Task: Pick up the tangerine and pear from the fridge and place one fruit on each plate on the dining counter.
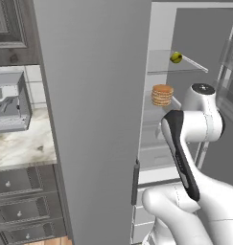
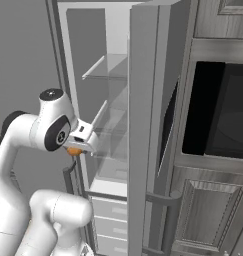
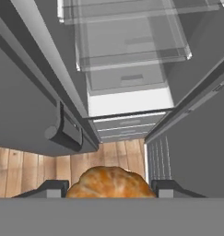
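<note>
The gripper (image 3: 109,186) was clamped on the tangerine (image 3: 109,182); the fridge (image 3: 127,99) drawers lay at twelve o'clock.

My gripper (image 3: 109,189), dark grey at the fingertips, holds the tangerine (image 3: 109,183), mottled orange with brown shading. The fridge (image 1: 96,119) has flat grey-steel doors, a pale interior, clear glass shelves and white drawers (image 3: 127,126). Yellow-green pear (image 1: 176,58); tan, banded pancake stack (image 1: 162,94). Floor (image 3: 26,170): light wood planks. Wall counter (image 1: 22,143): beige-veined marble.
</note>
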Controlling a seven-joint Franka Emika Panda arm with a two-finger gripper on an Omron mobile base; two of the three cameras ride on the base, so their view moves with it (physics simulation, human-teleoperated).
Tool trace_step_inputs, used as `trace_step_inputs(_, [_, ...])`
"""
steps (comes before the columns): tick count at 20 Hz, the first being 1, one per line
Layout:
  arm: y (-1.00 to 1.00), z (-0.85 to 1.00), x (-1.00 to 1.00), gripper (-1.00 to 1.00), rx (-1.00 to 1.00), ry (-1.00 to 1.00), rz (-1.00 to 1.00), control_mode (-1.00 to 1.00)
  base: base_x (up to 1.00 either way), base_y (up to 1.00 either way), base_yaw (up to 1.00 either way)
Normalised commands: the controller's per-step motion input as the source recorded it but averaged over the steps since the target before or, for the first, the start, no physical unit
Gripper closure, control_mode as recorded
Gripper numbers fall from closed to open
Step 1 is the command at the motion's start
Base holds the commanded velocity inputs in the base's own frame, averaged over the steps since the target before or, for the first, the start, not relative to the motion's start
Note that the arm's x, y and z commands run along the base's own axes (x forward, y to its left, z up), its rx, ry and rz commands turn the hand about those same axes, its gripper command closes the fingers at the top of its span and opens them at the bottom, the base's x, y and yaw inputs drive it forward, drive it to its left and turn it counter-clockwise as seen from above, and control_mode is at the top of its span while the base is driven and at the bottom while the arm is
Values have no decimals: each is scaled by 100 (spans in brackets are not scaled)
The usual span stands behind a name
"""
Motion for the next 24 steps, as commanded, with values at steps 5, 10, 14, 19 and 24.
trace_step_inputs(5, [0,0,0,100,0,0,0,-100,0,0,0])
trace_step_inputs(10, [0,0,0,100,0,0,0,-100,0,0,0])
trace_step_inputs(14, [0,0,-2,100,0,0,0,100,-53,0,-5])
trace_step_inputs(19, [0,0,0,100,0,0,0,100,-99,0,-15])
trace_step_inputs(24, [0,0,0,100,0,0,0,100,-96,-12,-41])
